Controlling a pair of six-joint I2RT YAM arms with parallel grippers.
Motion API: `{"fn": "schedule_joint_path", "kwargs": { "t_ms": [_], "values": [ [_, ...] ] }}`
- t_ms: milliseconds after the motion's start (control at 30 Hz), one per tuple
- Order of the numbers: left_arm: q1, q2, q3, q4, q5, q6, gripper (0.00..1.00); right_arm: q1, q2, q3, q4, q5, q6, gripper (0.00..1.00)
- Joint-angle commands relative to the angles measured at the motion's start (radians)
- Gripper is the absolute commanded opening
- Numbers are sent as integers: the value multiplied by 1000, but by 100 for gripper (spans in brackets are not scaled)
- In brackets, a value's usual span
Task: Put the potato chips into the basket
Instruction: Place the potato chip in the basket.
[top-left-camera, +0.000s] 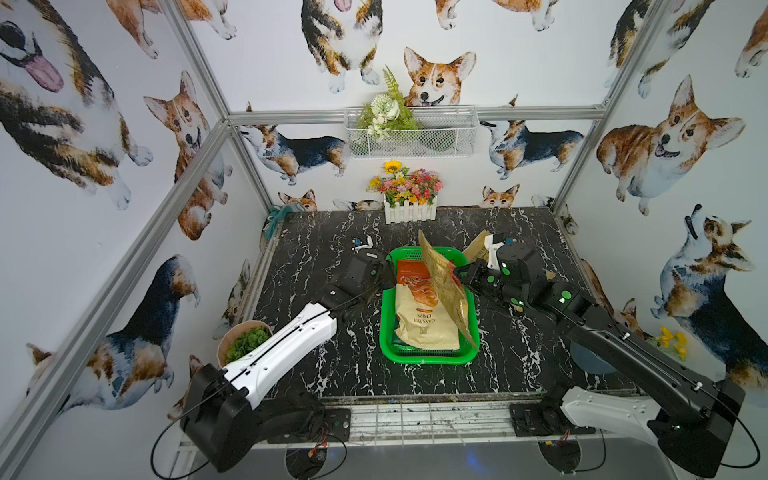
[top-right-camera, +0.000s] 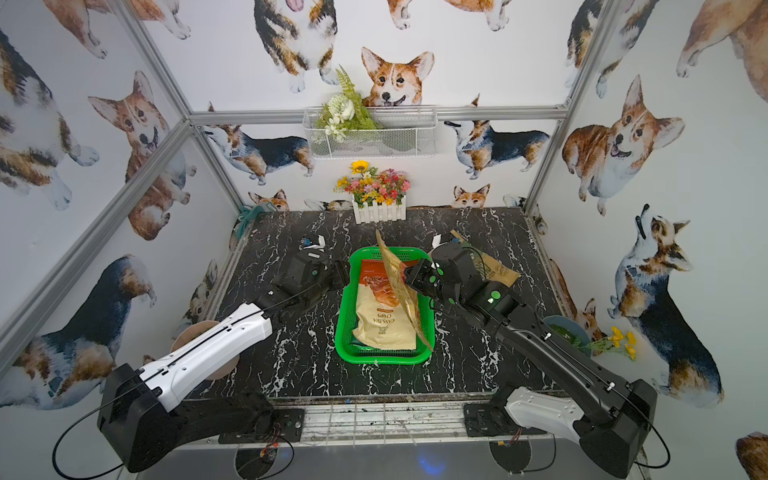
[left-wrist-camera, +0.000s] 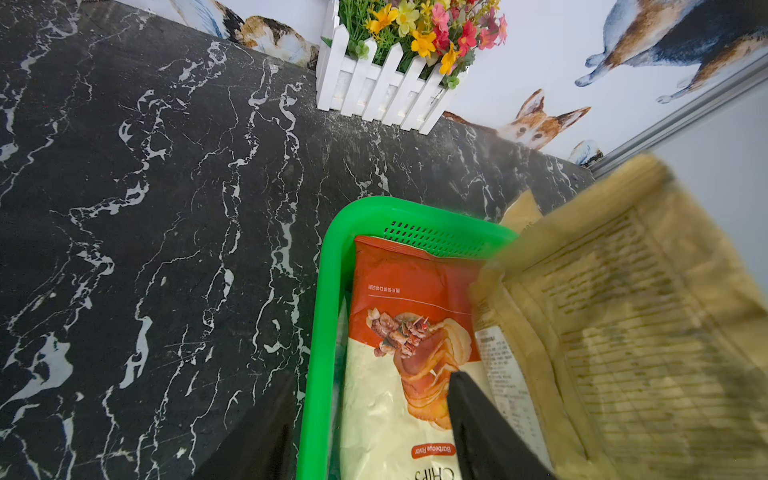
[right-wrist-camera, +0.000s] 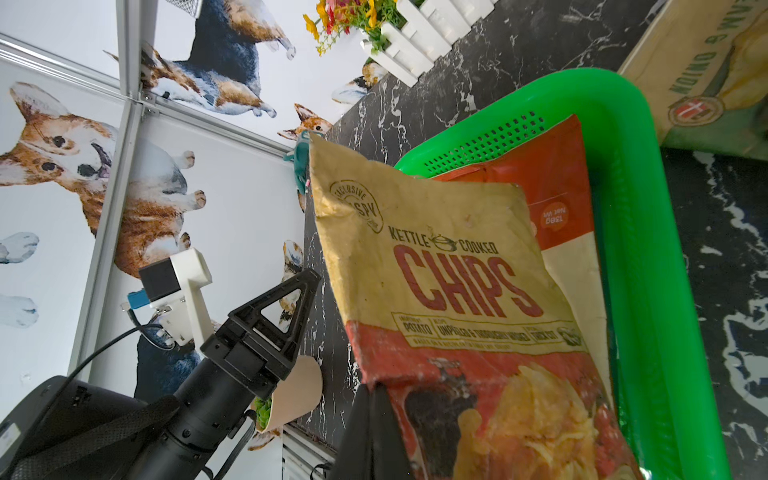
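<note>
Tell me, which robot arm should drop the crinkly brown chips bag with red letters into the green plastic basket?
Right. The right gripper is shut on the tan kraft red-lettered bag, tilted above the green perforated plastic basket; the left gripper is open and empty at its rim.

On my tan bag (right-wrist-camera: 457, 270) I read "KETTLE COOKED CHIPS"; on the cream bag (top-left-camera: 424, 320), "CASSAVA CHIPS", "Barbeque Flavor"

Bare tabletop (top-left-camera: 415, 384) in front of basket (top-left-camera: 424, 358); tilted kraft bag (top-left-camera: 446, 291) over its right rim.
</note>
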Motion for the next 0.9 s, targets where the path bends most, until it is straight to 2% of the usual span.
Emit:
{"fn": "schedule_joint_path", "kwargs": {
  "t_ms": [0,133,333,533,667,700,800,867],
  "values": [
    [1,-15,-14,7,1,-17,63,4,12,16,61,74,-17,0],
    [2,-37,-36,-3,-12,-23,63,14,25,3,106,92,-32,0],
    [1,-74,-60,-24,-46,-28,63,41,119,-66,159,126,-52,0],
    [1,-94,-74,-32,-59,-29,63,73,197,-94,231,94,-42,0],
    [2,-94,-75,-35,-62,-28,63,87,243,-89,285,29,-42,2],
    [1,-93,-75,-34,-61,-28,63,92,253,-86,292,15,-42,5],
    [1,-89,-73,-31,-59,-25,63,102,288,-73,308,-32,-43,28],
    [1,-84,-71,-30,-58,-23,63,106,314,-61,308,-65,-38,37]
  ]
}}
